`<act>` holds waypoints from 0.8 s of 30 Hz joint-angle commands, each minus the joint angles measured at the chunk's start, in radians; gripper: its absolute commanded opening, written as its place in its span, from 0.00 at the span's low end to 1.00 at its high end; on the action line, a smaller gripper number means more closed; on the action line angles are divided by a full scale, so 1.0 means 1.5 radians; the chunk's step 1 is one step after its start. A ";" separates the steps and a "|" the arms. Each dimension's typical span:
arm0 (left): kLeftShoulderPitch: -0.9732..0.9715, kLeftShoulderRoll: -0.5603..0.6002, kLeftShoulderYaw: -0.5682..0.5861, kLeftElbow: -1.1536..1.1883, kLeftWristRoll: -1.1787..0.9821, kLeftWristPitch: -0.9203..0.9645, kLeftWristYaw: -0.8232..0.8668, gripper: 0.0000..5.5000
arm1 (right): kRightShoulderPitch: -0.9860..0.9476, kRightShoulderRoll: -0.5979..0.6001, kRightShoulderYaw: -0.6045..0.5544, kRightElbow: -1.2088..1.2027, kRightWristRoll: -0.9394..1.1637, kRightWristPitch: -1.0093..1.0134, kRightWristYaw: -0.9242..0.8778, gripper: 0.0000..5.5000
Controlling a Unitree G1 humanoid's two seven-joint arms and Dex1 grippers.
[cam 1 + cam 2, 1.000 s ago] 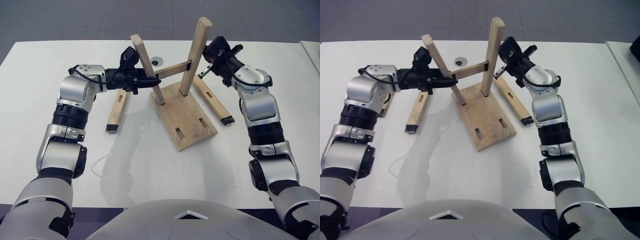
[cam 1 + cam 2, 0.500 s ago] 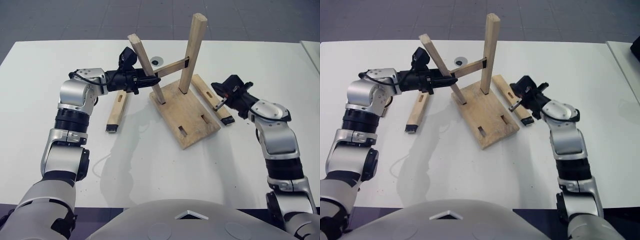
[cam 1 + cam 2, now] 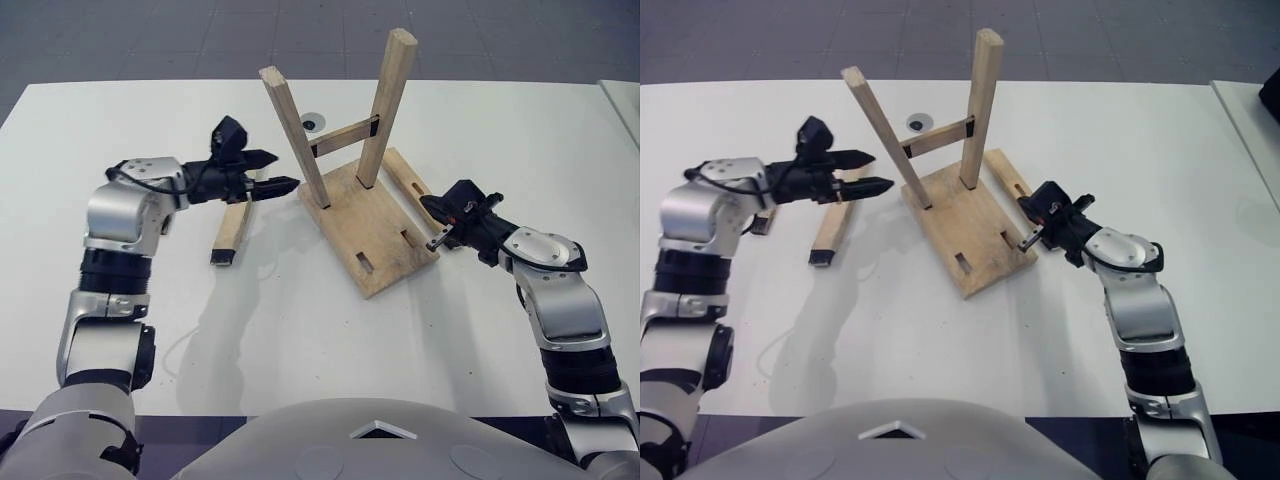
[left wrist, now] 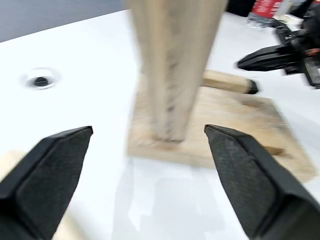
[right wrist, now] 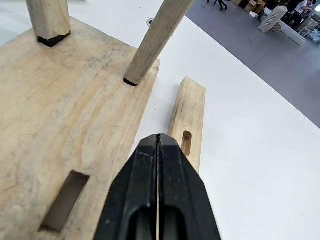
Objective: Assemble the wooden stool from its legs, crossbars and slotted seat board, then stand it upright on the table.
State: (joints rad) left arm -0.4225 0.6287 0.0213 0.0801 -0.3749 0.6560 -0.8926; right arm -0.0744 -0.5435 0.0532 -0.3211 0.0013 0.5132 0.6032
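Note:
The slotted seat board point(image 3: 372, 222) lies flat on the white table. Two legs stand in it: a tilted one point(image 3: 291, 135) and a straighter one point(image 3: 386, 105), joined by a crossbar point(image 3: 345, 136). My left gripper point(image 3: 276, 171) hangs open just left of the tilted leg, not touching it; in the left wrist view that leg point(image 4: 172, 65) stands between the spread fingers point(image 4: 55, 165). My right gripper point(image 3: 428, 205) is shut on nothing, low at the board's right edge, over a loose leg point(image 5: 188, 112). Another loose leg point(image 3: 232, 228) lies under the left gripper.
Two empty slots point(image 3: 361, 262) show on the board's near half. A further wooden piece point(image 3: 762, 224) lies partly hidden under my left arm. A small round hole point(image 3: 313, 122) sits in the table behind the stool. Bare tabletop point(image 3: 300, 340) lies in front.
My left gripper let go of the tilted leg and drew back to the left, open. My right gripper dropped from beside the straighter leg to the board's right edge.

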 commanded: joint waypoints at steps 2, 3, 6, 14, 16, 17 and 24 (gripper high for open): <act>0.116 0.013 0.090 -0.015 0.066 -0.072 0.137 0.93 | 0.020 0.019 -0.004 -0.028 0.009 0.024 -0.030 0.00; 0.133 0.010 0.100 -0.005 0.079 -0.090 0.159 0.94 | 0.024 0.021 -0.004 -0.033 0.011 0.028 -0.033 0.00; 0.189 0.003 0.124 0.024 0.107 -0.133 0.210 0.95 | 0.032 0.021 -0.003 -0.039 0.013 0.032 -0.037 0.00; 0.232 -0.002 0.154 0.100 0.109 -0.191 0.242 0.71 | 0.028 0.008 0.003 -0.037 0.019 0.033 -0.032 0.00; 0.228 -0.008 0.158 0.116 0.098 -0.189 0.238 0.64 | 0.028 0.006 0.005 -0.038 0.020 0.034 -0.031 0.00; 0.225 -0.009 0.157 0.125 0.095 -0.191 0.232 0.62 | 0.029 0.006 0.006 -0.040 0.020 0.035 -0.031 0.00; 0.223 -0.001 0.139 0.143 0.093 -0.145 0.216 0.43 | 0.019 0.004 0.008 -0.051 0.024 0.045 -0.026 0.00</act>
State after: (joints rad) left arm -0.0837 0.6117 0.2528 0.2688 -0.2596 0.3979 -0.5681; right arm -0.0330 -0.5250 0.0572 -0.3759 0.0301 0.5643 0.5576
